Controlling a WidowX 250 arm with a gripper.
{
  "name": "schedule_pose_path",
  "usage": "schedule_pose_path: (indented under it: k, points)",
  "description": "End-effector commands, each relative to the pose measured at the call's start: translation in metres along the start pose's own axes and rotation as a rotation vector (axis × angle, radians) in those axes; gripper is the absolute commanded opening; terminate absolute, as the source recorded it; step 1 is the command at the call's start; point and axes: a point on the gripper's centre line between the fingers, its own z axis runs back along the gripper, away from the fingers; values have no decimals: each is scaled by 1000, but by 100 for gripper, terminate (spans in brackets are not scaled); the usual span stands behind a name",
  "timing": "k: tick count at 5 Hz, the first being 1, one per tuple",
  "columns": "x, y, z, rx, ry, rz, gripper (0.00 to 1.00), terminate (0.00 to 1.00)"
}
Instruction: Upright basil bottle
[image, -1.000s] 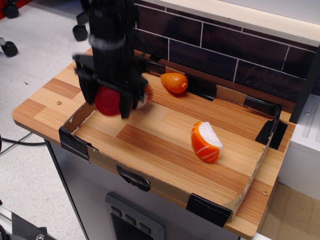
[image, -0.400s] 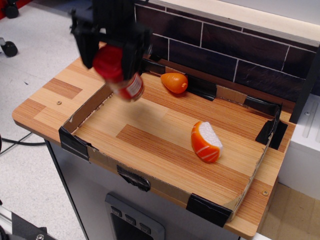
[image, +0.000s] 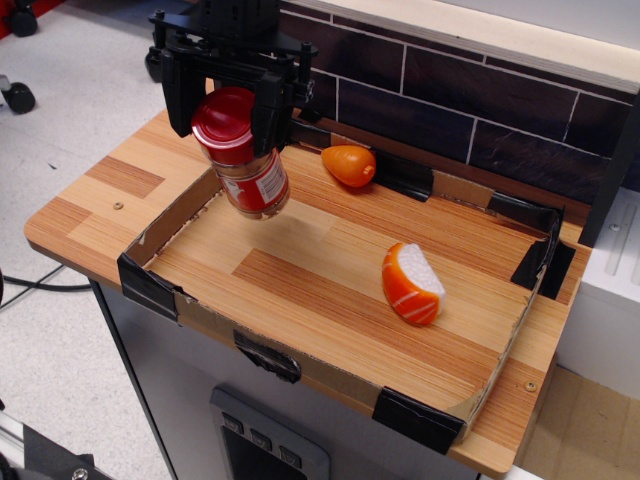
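Observation:
The basil bottle (image: 248, 160) is a clear jar with a wide red cap, a red-and-white label and brownish contents. It hangs in the air above the back left part of the cardboard-walled tray (image: 160, 285), cap up and tilted slightly, its base lower right. My black gripper (image: 226, 103) is shut on the bottle at the cap, one finger on each side. The bottle's base does not touch the wood.
An orange carrot-like toy (image: 349, 165) lies at the tray's back wall. An orange-and-white sushi toy (image: 411, 284) sits right of centre. Black tape patches hold the low cardboard walls. A dark tiled wall (image: 450, 100) rises behind. A white block (image: 610, 290) stands at right.
The gripper has lifted the bottle from low near the tray floor and turned it from lying sideways to nearly upright, cap up.

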Motion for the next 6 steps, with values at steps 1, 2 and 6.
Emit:
schedule_pose_path:
  k: [1,2,6]
  points:
    - [13,-3,-12,5,103,23,0,0]
    - [19,-7,-15,5,116,29,100,0]
    - [43,-12,60,-17,-320,30,100,0]
